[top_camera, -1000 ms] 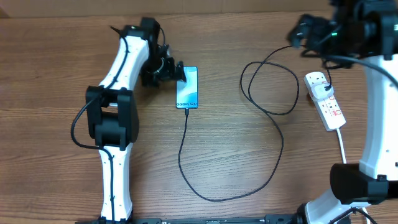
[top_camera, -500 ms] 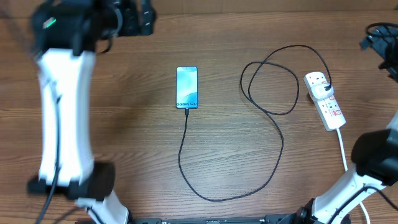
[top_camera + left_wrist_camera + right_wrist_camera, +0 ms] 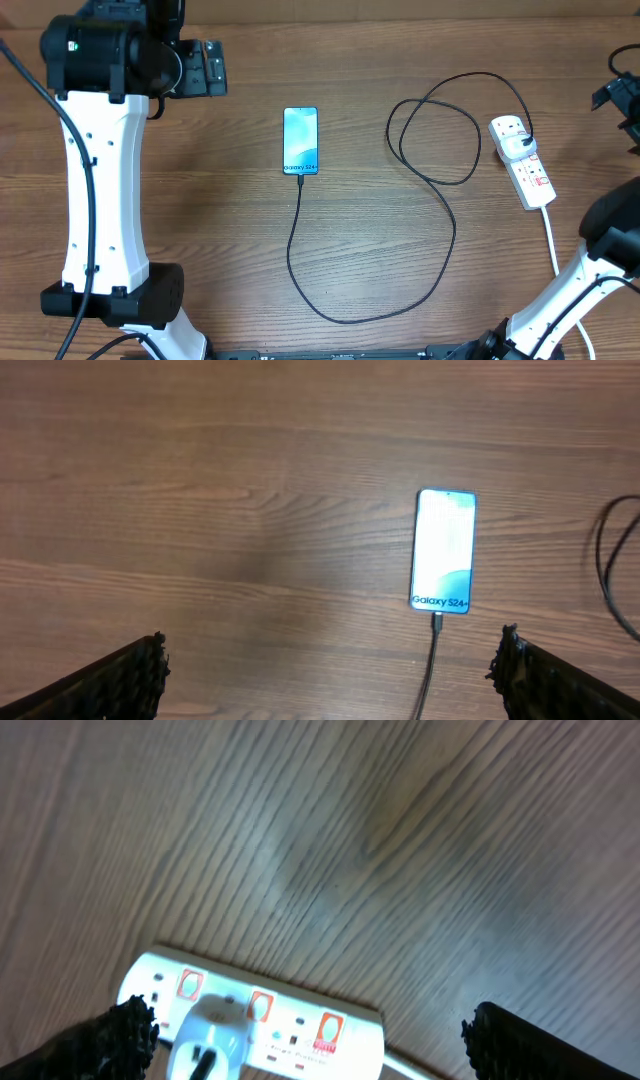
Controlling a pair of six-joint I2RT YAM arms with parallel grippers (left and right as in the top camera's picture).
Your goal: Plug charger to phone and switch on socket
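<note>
Brown wood grain covered the whole desk (image 3: 350, 60). The left arm (image 3: 100, 180) stood tall along the left edge, and the right arm (image 3: 600, 250) rose by the front right corner. The charger (image 3: 445, 230), a thin black cable, ran from the phone toward the front edge, curved back and coiled in loops beside the socket (image 3: 525, 165). It ended at the white adapter (image 3: 512, 135) on the socket's far end. The socket lay close to the right edge, its white cord (image 3: 553, 245) trailing frontward. The phone (image 3: 301, 140) lay flat and lit, mid-desk toward the back edge, with the connector tip seated at its near end. The left gripper (image 3: 330, 675) hung spread wide, holding nothing. The right gripper (image 3: 312, 1040) was likewise spread and empty above the socket. I could not tell the position of the red switches (image 3: 327, 1030).
</note>
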